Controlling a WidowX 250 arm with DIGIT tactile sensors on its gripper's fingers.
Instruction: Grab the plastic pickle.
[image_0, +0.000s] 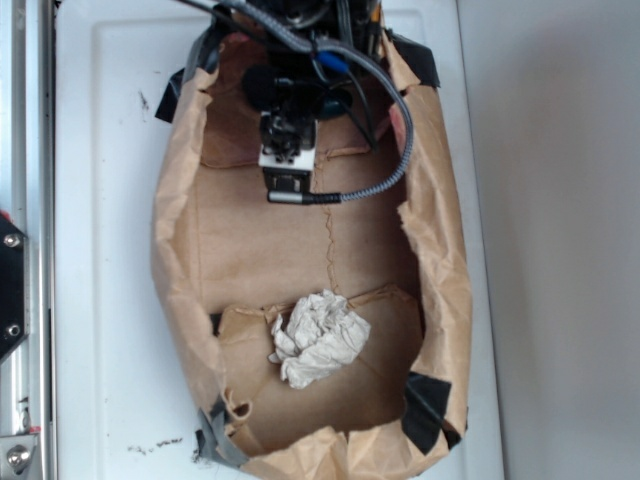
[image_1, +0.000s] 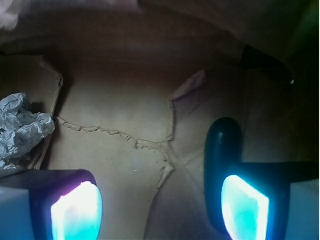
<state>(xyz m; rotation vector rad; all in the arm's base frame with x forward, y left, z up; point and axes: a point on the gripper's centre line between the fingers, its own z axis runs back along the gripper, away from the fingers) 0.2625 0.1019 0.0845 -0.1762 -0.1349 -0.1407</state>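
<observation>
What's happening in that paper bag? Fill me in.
A WidowX arm is reaching into a torn-open brown paper bag lying on a white surface, after the plastic pickle. In the wrist view the dark green pickle lies right by one finger of the pincer, whose jaws are spread wide; nothing is held yet. A crumpled paper wad sits further along the bag floor, apart from the arm. In the exterior view the arm hides part of the pickle.

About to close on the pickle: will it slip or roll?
Likely slippery: the pickle looks smooth and glossy. Its rounded sausage shape could roll on the bag floor. It lies beside one finger of the open gripper, not centred, so it may squirt sideways.
</observation>
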